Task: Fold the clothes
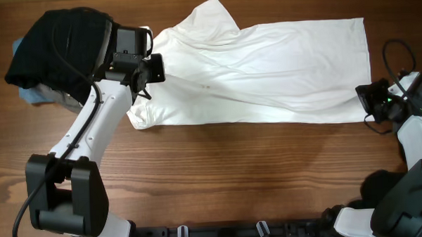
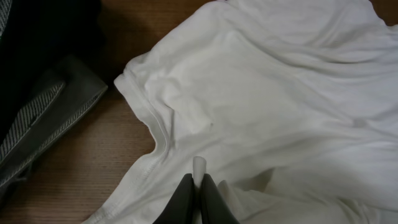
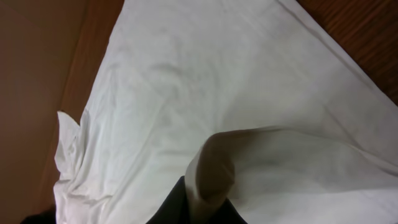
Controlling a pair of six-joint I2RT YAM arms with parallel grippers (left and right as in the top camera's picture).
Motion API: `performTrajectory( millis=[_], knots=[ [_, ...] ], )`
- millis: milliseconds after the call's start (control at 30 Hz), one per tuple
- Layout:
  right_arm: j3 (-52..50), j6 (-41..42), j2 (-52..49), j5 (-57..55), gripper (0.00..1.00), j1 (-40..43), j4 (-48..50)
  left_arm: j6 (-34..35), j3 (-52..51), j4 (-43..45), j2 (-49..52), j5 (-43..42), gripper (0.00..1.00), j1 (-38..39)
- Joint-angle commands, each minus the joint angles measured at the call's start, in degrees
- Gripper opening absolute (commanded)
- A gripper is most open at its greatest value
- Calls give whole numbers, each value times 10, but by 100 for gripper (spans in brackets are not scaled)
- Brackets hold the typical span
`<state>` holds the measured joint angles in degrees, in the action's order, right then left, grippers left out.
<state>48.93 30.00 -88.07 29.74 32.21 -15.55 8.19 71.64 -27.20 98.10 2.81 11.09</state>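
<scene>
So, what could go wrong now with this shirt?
The left hand pinches only a thin ridge of the shirt, so it may slip free. The dark pile lies close to that end; a fold could catch it. The shirt is wrinkled, so creases may get folded in.

A light blue piece [image 1: 27,94] lies mostly buried under the black garment [image 1: 54,46] at far left. A raised fold of the white shirt [image 3: 217,155] hides the fingertips of the right gripper [image 1: 368,99]; its grip is unclear.

The T-shirt [image 1: 266,71] lies spread across the table [image 1: 234,174], a pile of garments [image 1: 54,57] just beside its left end.
</scene>
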Motion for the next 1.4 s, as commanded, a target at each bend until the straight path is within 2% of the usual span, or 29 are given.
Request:
performTrajectory(
  millis=[0, 267, 433, 633, 700, 733, 767, 800, 833, 867, 933, 1000, 1133, 1267, 1367],
  knots=[
    [10, 2, -7, -9, 11, -2, 18, -5, 10, 6, 5, 14, 4, 0],
    [10, 19, -8, -49, 11, -3, 33, -5, 10, 12, 19, 19, 4, 0],
    [10, 15, -8, -36, 10, -3, 60, 21, 10, 2, 19, 84, 4, -6],
    [10, 15, -9, -36, 11, -3, 63, 31, 10, 13, 19, 41, 4, -16],
    [10, 15, -9, -36, 11, -3, 63, 31, 10, 18, 19, 24, 7, -16],
    [10, 15, -9, -36, 15, -3, 63, 31, 10, 20, 19, 19, 9, -16],
    [10, 15, -9, -36, 32, -3, 63, 30, 10, 22, 19, 17, 15, -16],
    [10, 14, -9, -35, 46, -3, 63, 29, 10, 22, 19, 17, 31, -16],
    [10, 4, -9, -24, 51, -3, 61, 29, 10, 22, 19, 17, 53, -16],
    [10, -10, -9, -10, 59, -3, 59, 24, 10, 21, 19, 18, 59, -16],
    [10, -16, -8, 3, 62, -3, 42, 3, 10, 6, 19, 20, 67, -16],
    [10, -26, -2, 3, 62, -3, 27, -9, 10, -25, 19, 20, 70, -16],
    [10, -65, 34, 3, 63, -3, -23, -10, 9, -99, 23, 20, 70, -16],
    [10, -85, 46, 3, 64, -3, -79, -35, 5, -67, 66, 19, 68, -16],
    [10, -90, 46, 3, 65, -3, -93, -35, 5, -34, 115, -12, 59, -16]
  ],
)
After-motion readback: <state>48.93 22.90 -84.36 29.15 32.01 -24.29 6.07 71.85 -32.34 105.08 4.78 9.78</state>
